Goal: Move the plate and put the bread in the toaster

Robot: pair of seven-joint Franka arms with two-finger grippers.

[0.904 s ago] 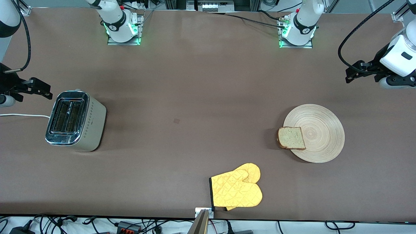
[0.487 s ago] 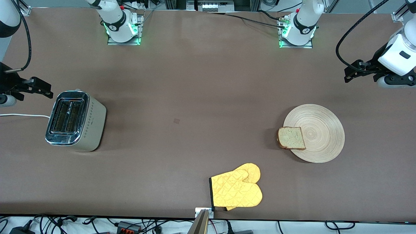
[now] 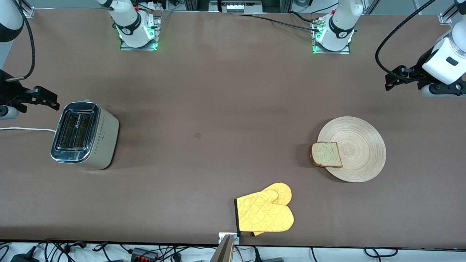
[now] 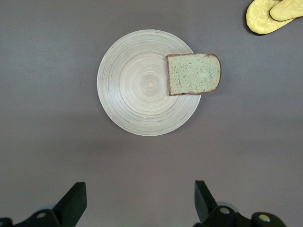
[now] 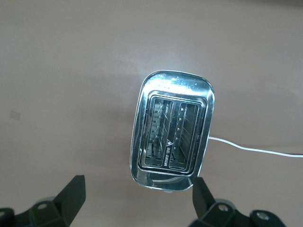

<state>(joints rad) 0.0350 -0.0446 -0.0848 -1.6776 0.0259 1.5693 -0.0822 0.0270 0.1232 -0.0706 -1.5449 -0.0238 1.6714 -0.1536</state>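
The round wooden plate (image 3: 360, 143) (image 4: 135, 94) lies toward the left arm's end of the table. The bread (image 3: 326, 154) (image 4: 194, 74) rests on the plate's rim, partly overhanging on the side facing the toaster. The toaster (image 3: 85, 135) (image 5: 171, 130) stands upright toward the right arm's end, both slots empty. My left gripper (image 3: 391, 80) (image 4: 140, 203) hangs open in the air beside the plate, nothing between its fingers. My right gripper (image 3: 48, 99) (image 5: 138, 201) hovers open next to the toaster's end, holding nothing.
A yellow oven mitt (image 3: 265, 213) (image 4: 272, 14) lies near the table's front edge, about midway along it. The toaster's white cord (image 3: 25, 128) (image 5: 255, 149) runs off the table's end. A small square mark (image 3: 197, 135) sits on the brown tabletop.
The left arm has barely moved. The right arm, plate, bread and toaster have not moved.
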